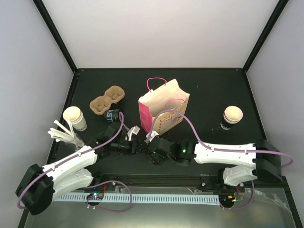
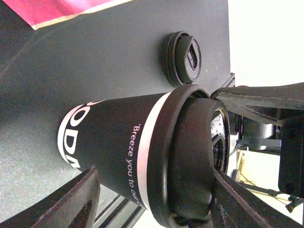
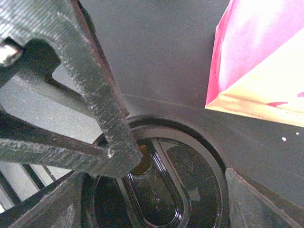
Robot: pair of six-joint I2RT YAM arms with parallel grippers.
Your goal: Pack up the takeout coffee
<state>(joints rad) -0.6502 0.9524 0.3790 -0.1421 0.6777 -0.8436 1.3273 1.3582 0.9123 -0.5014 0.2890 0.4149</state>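
- Pale walls [image 1: 156, 33] hem the black worktop [image 1: 209, 90] at back and sides; free room lies along its back edge.
- The left cup [image 1: 74, 117] stands by the left edge, the right cup [image 1: 232, 115] by the right edge, the pulp tray [image 1: 107, 100] back-left and the bag [image 1: 164, 111] mid-worktop.
- Toward the front edge the left gripper [image 2: 154, 173] and right gripper [image 3: 152, 180] straddle a lidded black cup [image 2: 118, 142]. Their fingers are wide, and I cannot tell whether either one grips.

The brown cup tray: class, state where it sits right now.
In the overhead view the brown cup tray lies at the back left of the table, just left of the pink-and-white paper bag and right of the left-hand cup.
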